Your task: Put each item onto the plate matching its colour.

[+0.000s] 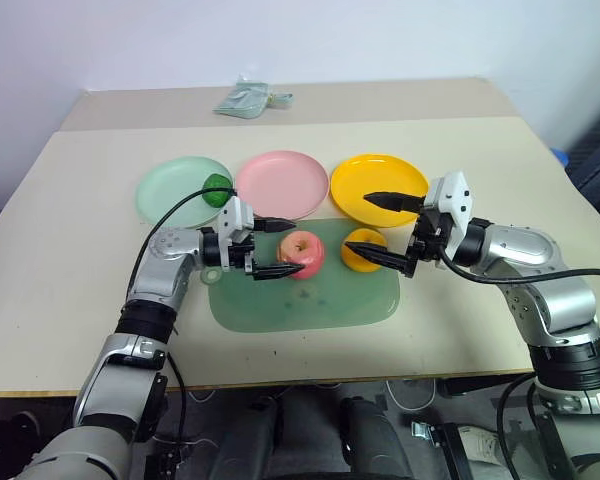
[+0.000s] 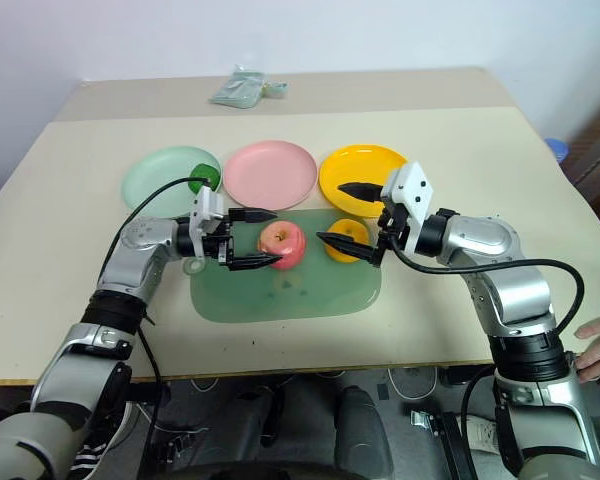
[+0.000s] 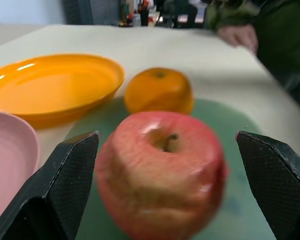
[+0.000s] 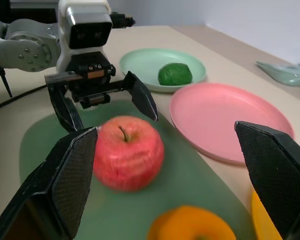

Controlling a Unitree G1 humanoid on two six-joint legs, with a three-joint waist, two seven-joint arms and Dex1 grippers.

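- Fingers of the left gripper (image 1: 278, 250) are standing spread on either side of the pink-red apple (image 1: 303, 253), not pinching it; the right gripper (image 1: 388, 229) is hanging released over the orange (image 1: 363, 250).
- Left wrist view is showing a person's hand (image 3: 237, 36) at the table's edge; the right wrist view is catching the dark green fruit (image 4: 175, 74) sitting on the mint plate (image 1: 175, 190).
- Apple and orange are lying on the translucent green mat (image 1: 310, 300); the pink plate (image 1: 282, 182) and yellow-orange plate (image 1: 365, 178) are sitting bare, far of the mat.
- Beige table (image 1: 70, 270) is carrying a pale green packet (image 1: 248, 99) at its far edge.
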